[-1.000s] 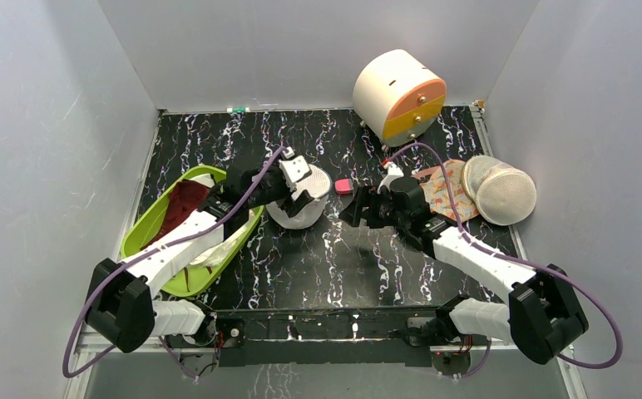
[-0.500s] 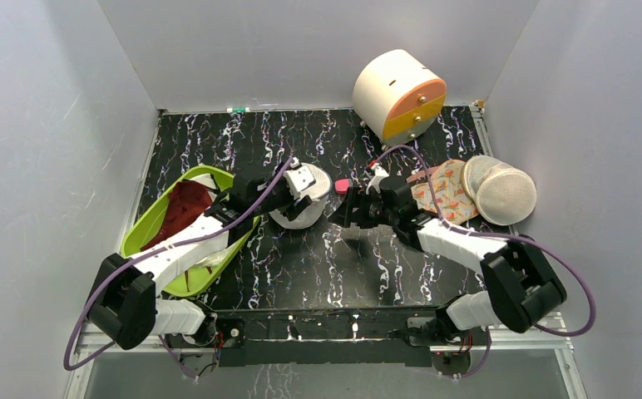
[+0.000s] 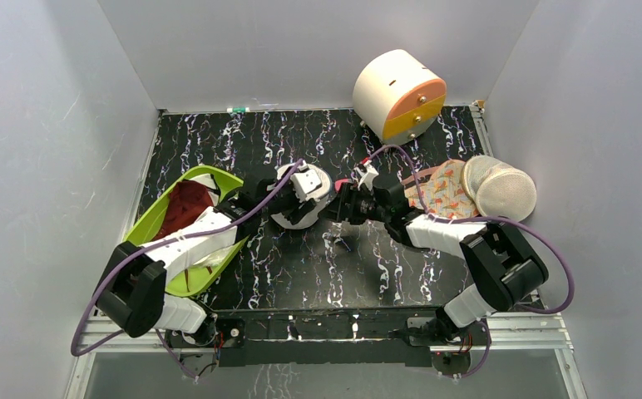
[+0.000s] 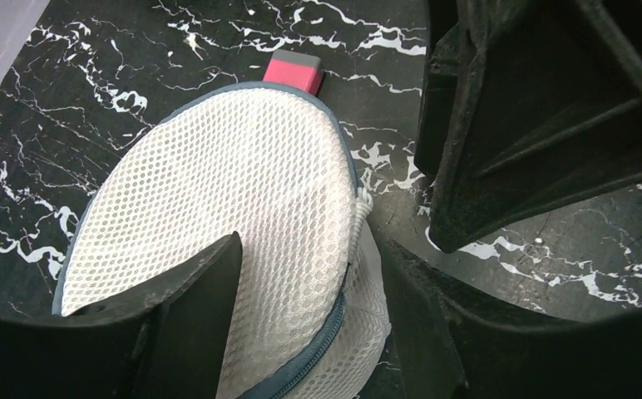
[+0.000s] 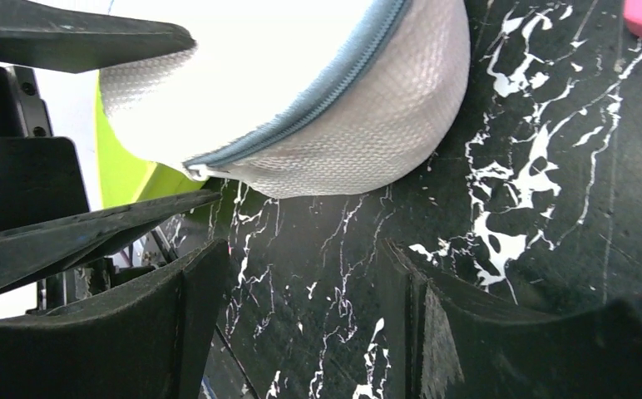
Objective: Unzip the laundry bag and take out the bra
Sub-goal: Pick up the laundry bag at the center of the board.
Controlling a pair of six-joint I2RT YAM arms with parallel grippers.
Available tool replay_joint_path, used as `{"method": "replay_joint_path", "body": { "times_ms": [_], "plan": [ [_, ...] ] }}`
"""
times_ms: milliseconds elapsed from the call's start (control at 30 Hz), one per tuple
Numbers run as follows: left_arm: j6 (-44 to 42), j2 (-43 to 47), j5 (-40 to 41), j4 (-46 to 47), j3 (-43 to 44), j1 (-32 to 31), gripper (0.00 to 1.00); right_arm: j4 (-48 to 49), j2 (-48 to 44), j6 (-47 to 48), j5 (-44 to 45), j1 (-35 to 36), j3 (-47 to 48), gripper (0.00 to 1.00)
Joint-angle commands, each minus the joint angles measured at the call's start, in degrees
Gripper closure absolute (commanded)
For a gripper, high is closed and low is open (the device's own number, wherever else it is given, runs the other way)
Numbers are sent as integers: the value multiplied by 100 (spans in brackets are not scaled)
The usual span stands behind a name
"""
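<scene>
**Zip not yet opened; both grippers at the bag**

Progress: judged at the start, nothing done.
- The laundry bag (image 4: 243, 216) lies on the desk (image 4: 135, 75).
- Its zip (image 5: 318, 96) is shut along every stretch in view. The pull tab (image 4: 364, 199) sits at the rim, on the side facing the right gripper.
- The bra is not seen. It is presumably inside, but the mesh is too dense to tell.
- Left to do: run the zip open, part the bag, take the bra out.

Pose:
- The left gripper (image 4: 313, 245) reaches over the bag with its jaws apart. The bag sits between its fingers and one finger overlaps the mesh; no clamp is evident.
- The right gripper (image 5: 301, 245) faces it, low over the desk, jaws apart and empty. The bag is just ahead of its fingertips.
- A small pink block (image 4: 294, 71) lies beyond the bag from the left gripper.
</scene>
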State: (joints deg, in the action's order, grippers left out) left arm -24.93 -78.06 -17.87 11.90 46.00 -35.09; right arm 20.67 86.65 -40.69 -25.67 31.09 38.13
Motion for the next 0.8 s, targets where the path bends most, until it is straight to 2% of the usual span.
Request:
{"method": "replay_joint_path", "body": {
  "times_ms": [0, 100, 167, 367, 767],
  "plan": [
    [-46, 126, 123, 13, 192, -59, 42, 480, -57, -61, -35, 105, 223, 37],
    [-23, 174, 126, 36, 185, -74, 49, 422, -127, -18, 23, 108, 219, 42],
    [20, 205, 197, 3, 220, -100, 57, 277, -170, 70, 87, 101, 299, 47],
    [176, 456, 204, 160, 121, -138, 79, -101, -453, 275, 331, 108, 458, 50],
    [362, 780, 11, 310, -46, -266, 100, -30, -837, 587, 280, 104, 582, 51]
  ]
}}
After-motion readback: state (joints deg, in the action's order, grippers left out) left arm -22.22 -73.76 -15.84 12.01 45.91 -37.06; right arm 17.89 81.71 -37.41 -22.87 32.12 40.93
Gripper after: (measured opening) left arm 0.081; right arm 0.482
